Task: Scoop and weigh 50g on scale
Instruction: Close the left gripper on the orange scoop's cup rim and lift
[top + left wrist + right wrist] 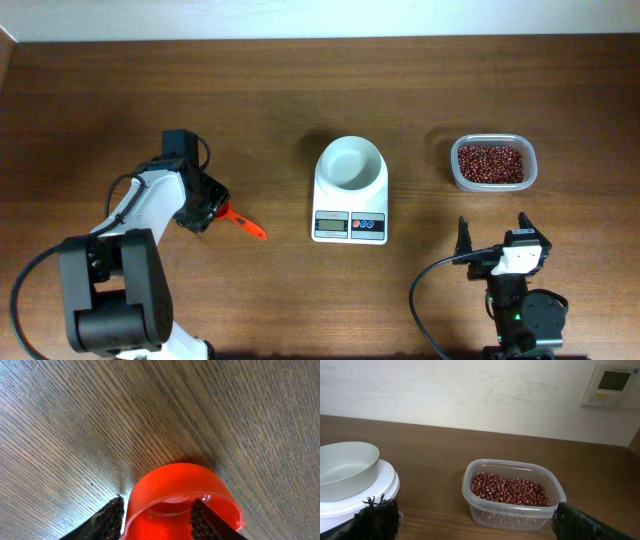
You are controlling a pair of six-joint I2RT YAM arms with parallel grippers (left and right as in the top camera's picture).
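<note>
The red scoop (pixel 247 224) lies on the table left of the scale, its handle pointing lower right. My left gripper (pixel 212 212) is down over its cup end. In the left wrist view the red cup (pixel 180 485) fills the space at my left gripper (pixel 157 510). One finger (pixel 112 517) sits just outside the cup wall and the other stands over its mouth. The jaws are partly open, with no firm pinch. The white scale (pixel 350 215) carries a round white bowl (pixel 350 163) that looks bare inside. My right gripper (pixel 492 232) is wide open and holds nothing.
A clear plastic tub of red beans (pixel 492 163) stands right of the scale, straight ahead of the right gripper (pixel 472 520) as the tub (pixel 512 490) in the right wrist view. The bowl (pixel 345 467) is at its left. A wall runs behind the table.
</note>
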